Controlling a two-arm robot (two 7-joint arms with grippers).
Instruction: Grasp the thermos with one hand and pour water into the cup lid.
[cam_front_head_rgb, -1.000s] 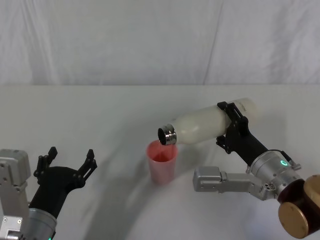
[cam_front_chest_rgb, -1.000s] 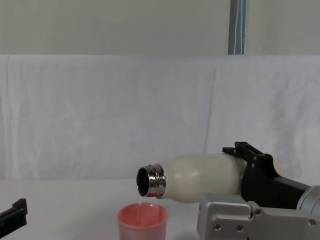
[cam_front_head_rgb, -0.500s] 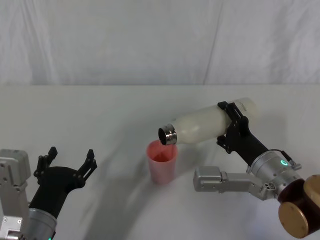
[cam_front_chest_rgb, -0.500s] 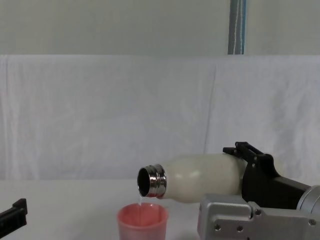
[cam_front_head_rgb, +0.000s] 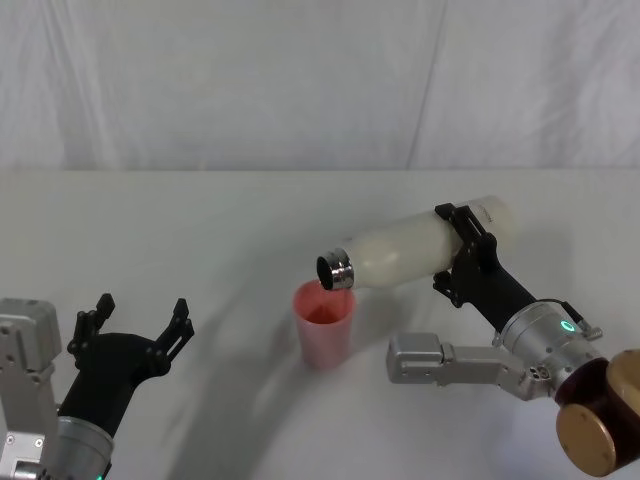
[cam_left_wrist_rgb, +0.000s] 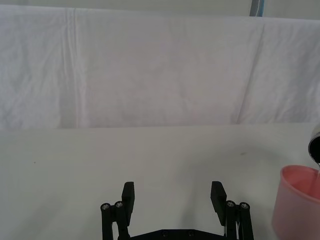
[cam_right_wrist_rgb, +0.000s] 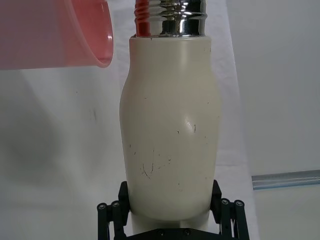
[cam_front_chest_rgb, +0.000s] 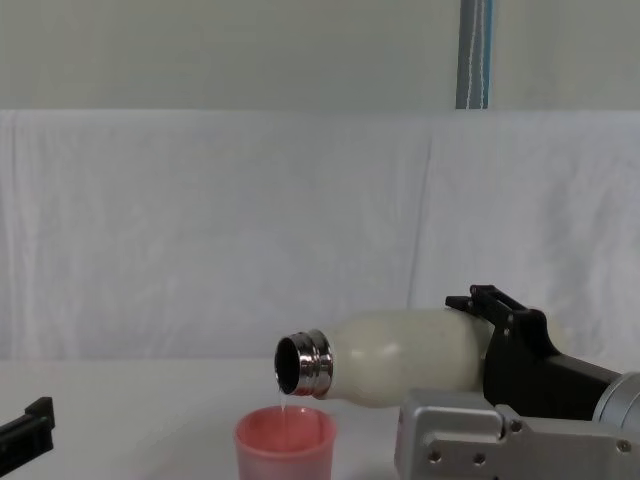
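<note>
Left claw (cam_front_head_rgb: 140, 322): parked low at the near left of the bench (cam_front_head_rgb: 200, 230), fingers spread wide, nothing between them; idle, well apart from the pour, probably kept clear because one arm does the work.

Cup (cam_front_head_rgb: 324, 322): pink, upright on the bench, far to the right of the left claw and ahead-left of the right claw; rim directly under the bottle's mouth, so placed to catch the stream. A little water appears to lie inside.

Thermos (cam_front_head_rgb: 410, 252): cream body tipped nearly level, steel neck angled slightly down toward the cup, mouth just above the rim and not touching it. Thin thread of water visible from mouth to cup in the chest view. Tilt judged shallow to keep the flow slow.

Right claw (cam_front_head_rgb: 463, 252): closed around the thermos's lower body, near its base, fingers on both sides; grip far from the neck, leaving the mouth free over the cup.
</note>
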